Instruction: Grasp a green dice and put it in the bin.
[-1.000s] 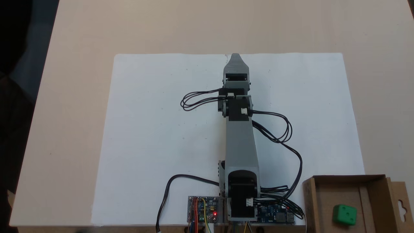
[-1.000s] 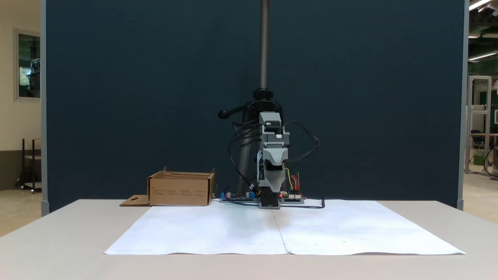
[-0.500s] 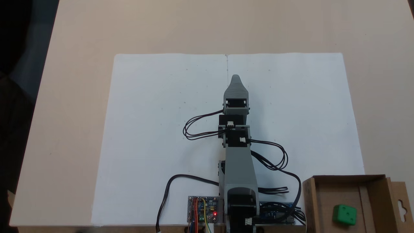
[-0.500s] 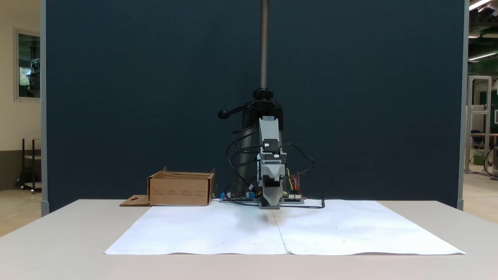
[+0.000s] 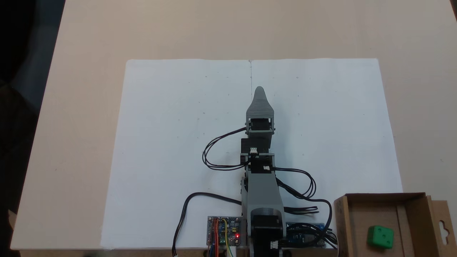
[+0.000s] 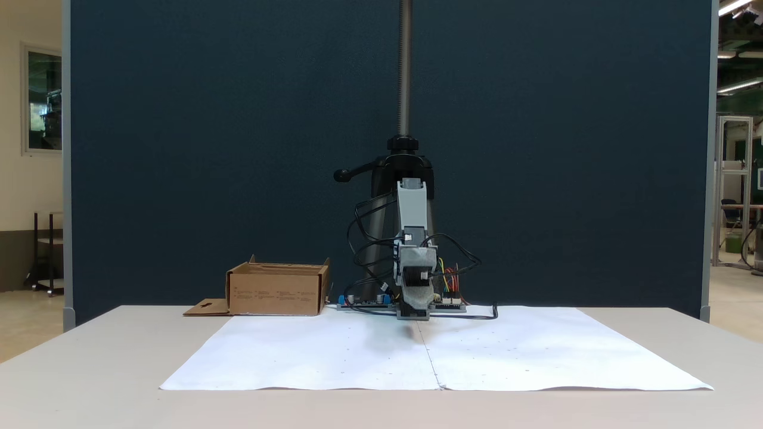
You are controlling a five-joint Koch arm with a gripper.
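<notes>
One green dice (image 5: pixel 380 237), lying in the bin. One bin (image 5: pixel 371 200), brown cardboard. One robot arm (image 5: pixel 262 192), grey, bearing one gripper (image 5: pixel 259 90). Two circuit boards: one (image 5: pixel 224 230) left of the arm's base in a fixed view, one (image 5: pixel 305 240) right of it. Two white paper sheets (image 5: pixel 185 142), laid edge to edge. One table (image 5: pixel 214 28).

A dark blue partition (image 6: pixel 208 149) stands behind the beige table (image 6: pixel 89 369), ceiling lights (image 6: pixel 736 7) beyond.
</notes>
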